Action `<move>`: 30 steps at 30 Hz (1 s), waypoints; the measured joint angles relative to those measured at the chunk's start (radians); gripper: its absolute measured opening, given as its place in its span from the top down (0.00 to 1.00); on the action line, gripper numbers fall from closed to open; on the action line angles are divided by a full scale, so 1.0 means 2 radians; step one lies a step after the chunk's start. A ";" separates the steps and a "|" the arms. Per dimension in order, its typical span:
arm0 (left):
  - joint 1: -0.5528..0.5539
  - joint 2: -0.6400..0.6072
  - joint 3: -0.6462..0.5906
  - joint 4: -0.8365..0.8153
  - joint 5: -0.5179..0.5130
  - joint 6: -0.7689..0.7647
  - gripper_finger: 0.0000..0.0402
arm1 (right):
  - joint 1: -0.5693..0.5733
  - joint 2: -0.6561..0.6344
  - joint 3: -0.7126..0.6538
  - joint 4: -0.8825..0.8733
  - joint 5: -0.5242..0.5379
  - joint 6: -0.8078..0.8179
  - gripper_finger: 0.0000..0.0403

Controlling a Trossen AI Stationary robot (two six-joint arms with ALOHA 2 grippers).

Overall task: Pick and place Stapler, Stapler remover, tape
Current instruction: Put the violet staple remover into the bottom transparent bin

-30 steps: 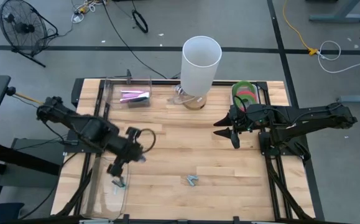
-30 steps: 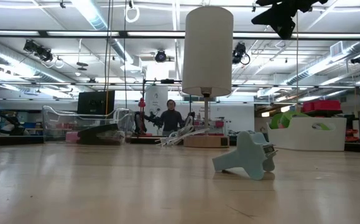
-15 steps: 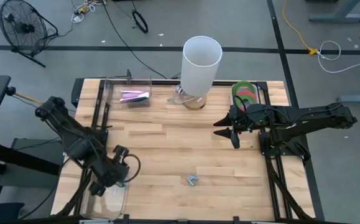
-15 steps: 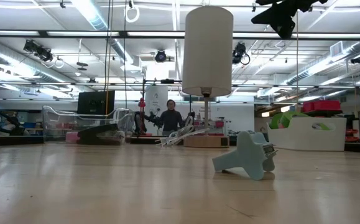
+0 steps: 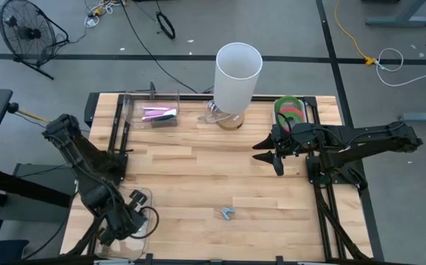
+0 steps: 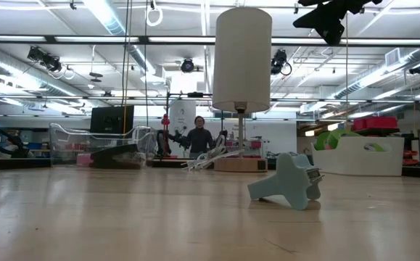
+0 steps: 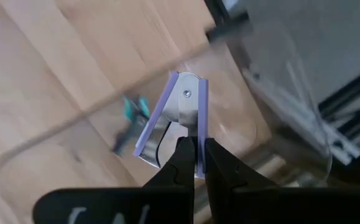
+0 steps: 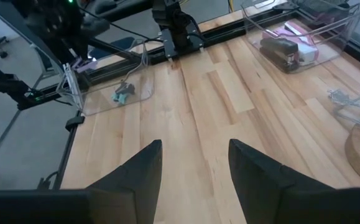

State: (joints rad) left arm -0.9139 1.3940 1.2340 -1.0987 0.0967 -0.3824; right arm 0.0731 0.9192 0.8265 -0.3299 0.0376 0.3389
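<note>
Near left corner: left gripper (image 7: 195, 148) over a clear tray (image 7: 273, 81) at the worktop's edge, fingers together and clamped on the lavender stapler remover (image 7: 183, 109).
Held piece: long axis roughly in line with the fingers, hinge end pointing away from them – background behind it smeared.
Inside the tray: a teal stapler remover (image 7: 130, 124), half blurred, outline hard to make out.
Near middle: a pale blue stapler remover (image 6: 289, 181) lying loose on the bare planks, resting on its side; too small from above to tell which way it points.
Surface: light wooden worktop (image 5: 198, 177), butcher-block strips, on a black frame.
Right side, mid-depth: right gripper (image 5: 274, 156) raised above the wood, fingers (image 8: 139, 168) apart, nothing between them.
Far left: stapler (image 5: 160, 115) in a clear box (image 5: 135, 103), long axis along the far edge.
Far middle: tall white cylinder (image 5: 238, 73) on a small stand.
Far right: tape (image 5: 292, 110) – green and red rings stacked in a white bin, partly hidden by its wall.
Room: grey floor, cables, a fan (image 5: 23, 28); a person (image 6: 199, 136) far back in a lit workshop.
</note>
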 joint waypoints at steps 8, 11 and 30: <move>-0.036 0.000 -0.069 0.051 0.020 0.005 0.97 | 0.000 0.000 0.000 0.000 0.018 -0.003 0.54; -0.046 0.000 -0.091 0.085 0.021 0.025 0.97 | 0.000 0.000 0.000 0.000 0.018 -0.003 0.54; -0.052 0.000 -0.109 0.112 0.020 0.026 0.81 | 0.000 0.000 0.000 0.000 0.017 -0.003 0.54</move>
State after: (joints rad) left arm -1.0180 1.3938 1.0157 -0.8749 0.1367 -0.3306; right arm 0.0731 0.9192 0.8265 -0.3294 0.0717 0.3321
